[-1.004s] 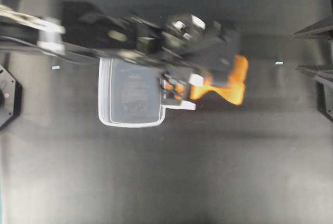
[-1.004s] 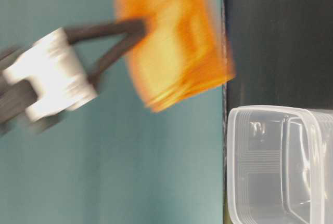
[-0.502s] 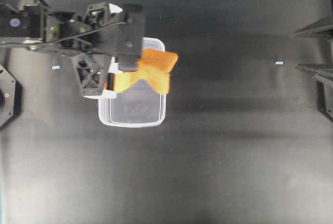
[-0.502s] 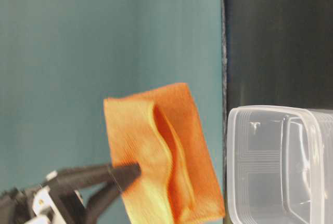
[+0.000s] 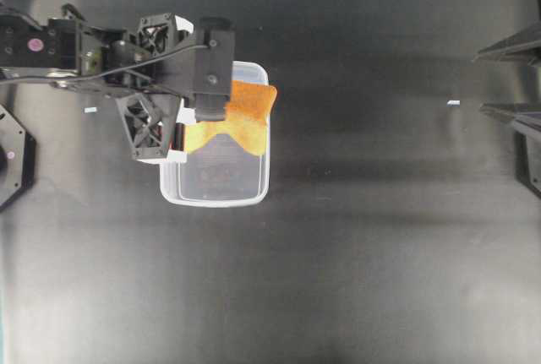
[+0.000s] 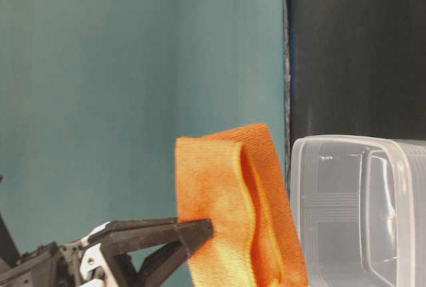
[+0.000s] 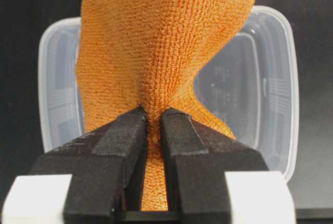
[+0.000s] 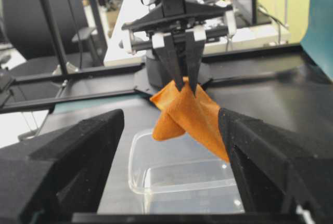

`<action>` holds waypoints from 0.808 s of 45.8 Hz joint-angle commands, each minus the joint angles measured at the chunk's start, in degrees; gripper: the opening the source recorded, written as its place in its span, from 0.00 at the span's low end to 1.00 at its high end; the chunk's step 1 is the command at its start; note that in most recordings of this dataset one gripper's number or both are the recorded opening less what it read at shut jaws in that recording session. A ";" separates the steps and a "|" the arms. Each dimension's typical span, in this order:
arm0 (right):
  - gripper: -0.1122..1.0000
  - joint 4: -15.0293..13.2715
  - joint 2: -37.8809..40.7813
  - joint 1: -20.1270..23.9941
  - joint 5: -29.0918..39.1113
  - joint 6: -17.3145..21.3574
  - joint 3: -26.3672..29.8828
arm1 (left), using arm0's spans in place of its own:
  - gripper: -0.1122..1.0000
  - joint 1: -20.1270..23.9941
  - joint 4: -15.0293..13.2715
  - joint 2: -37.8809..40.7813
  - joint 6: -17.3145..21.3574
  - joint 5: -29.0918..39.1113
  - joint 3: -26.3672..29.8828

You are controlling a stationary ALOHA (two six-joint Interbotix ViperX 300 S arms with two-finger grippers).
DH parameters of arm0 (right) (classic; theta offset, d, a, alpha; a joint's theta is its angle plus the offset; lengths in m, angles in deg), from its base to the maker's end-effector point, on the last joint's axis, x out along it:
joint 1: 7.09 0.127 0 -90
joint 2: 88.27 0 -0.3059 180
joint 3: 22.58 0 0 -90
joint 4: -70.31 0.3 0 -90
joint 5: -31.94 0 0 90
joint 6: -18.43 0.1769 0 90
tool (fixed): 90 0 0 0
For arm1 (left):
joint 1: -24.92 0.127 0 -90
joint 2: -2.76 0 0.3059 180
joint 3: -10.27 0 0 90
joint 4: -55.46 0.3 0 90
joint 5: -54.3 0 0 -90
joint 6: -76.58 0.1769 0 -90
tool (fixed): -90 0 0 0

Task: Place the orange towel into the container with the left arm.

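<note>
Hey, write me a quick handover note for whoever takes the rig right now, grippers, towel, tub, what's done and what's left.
Left gripper: shut on the bright orange microfibre towel, which hangs in the air over the clear plastic rectangular tub.
Right gripper: open, holding nothing, parked at the table's far side.
Done: towel picked up and carried above the tub.
Left: lower it, open the jaws, leave the towel inside.

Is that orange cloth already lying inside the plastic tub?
No, the cloth hangs pinched in the left gripper above the tub.
</note>
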 commanded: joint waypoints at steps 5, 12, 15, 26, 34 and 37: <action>0.74 0.18 0.26 -0.18 -0.26 0.00 0.35 | 0.28 0.26 0.09 0.35 -0.26 -0.62 0.09; 0.74 0.18 0.26 -0.18 -0.26 0.09 0.26 | 0.69 0.26 0.18 0.79 -0.97 -0.62 -0.18; 0.74 0.18 0.26 -0.18 -0.26 0.09 0.26 | 0.83 0.18 0.18 0.62 -1.32 -0.62 -0.18; 0.74 0.18 0.26 -0.18 -0.26 0.00 0.18 | 0.87 -0.79 0.18 -6.94 -2.29 -1.32 0.09; 0.74 0.18 0.26 -0.18 -0.26 0.00 -0.35 | 0.87 -2.72 0.18 -17.49 -2.46 -6.50 -2.99; 0.74 0.18 0.26 -0.18 -0.26 0.00 -0.53 | 0.87 -3.60 0.18 -21.09 -2.46 -8.70 -5.19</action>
